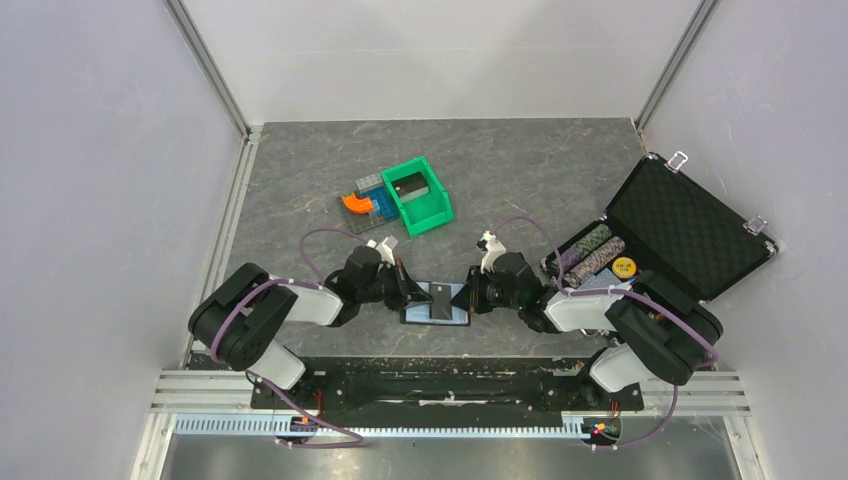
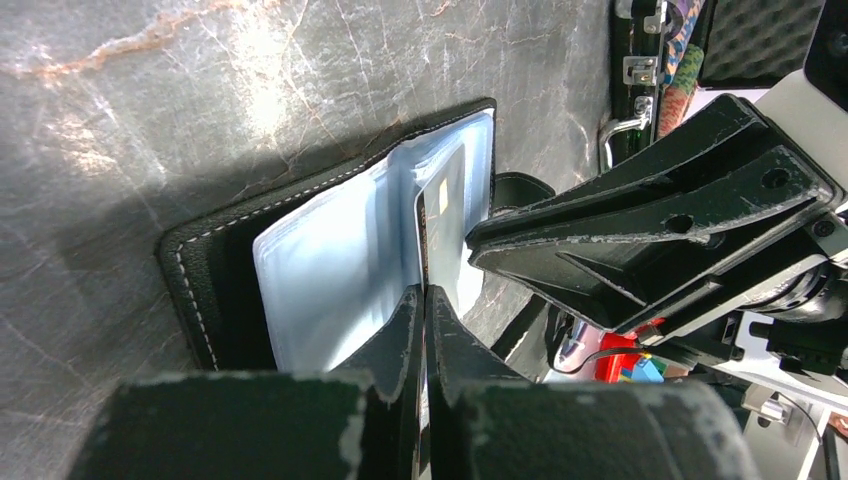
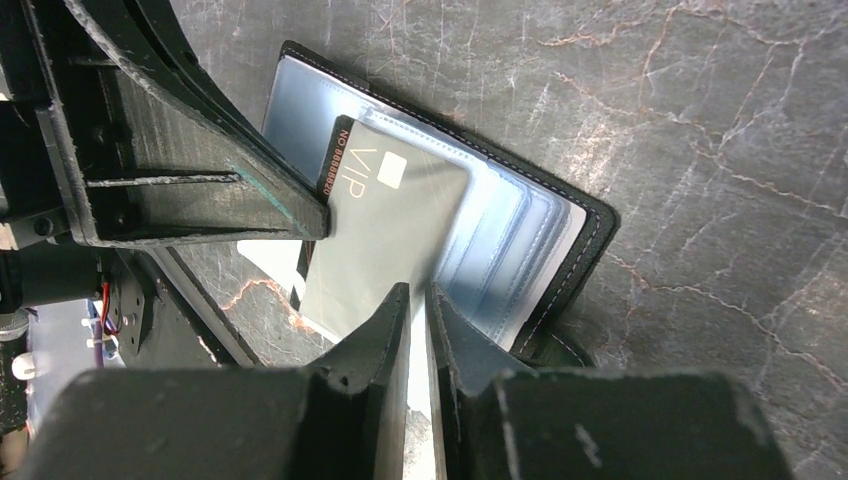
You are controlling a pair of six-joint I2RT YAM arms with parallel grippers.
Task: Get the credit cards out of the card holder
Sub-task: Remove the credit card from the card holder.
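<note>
The card holder (image 1: pixel 455 313) lies open on the table between the two arms, black-edged with glossy blue-grey sleeves (image 2: pixel 320 250) (image 3: pixel 520 220). A dark credit card (image 3: pixel 390 225) marked VIP sticks partway out of a sleeve, towards the left arm. It shows edge-on in the left wrist view (image 2: pixel 443 200) and as a dark patch from above (image 1: pixel 438 298). My left gripper (image 2: pixel 421 292) (image 1: pixel 408 290) is shut on this card's outer edge. My right gripper (image 3: pixel 417 290) (image 1: pixel 468 296) stands at the holder's right panel. Its fingers are nearly together, with a pale strip of sleeve between them.
A green bin (image 1: pixel 420 195) and coloured blocks (image 1: pixel 362 203) sit behind the holder. At the right, an open black foam-lined case (image 1: pixel 685 225) holds rows of poker chips (image 1: pixel 595 255), close behind the right arm. Walls enclose the table on three sides.
</note>
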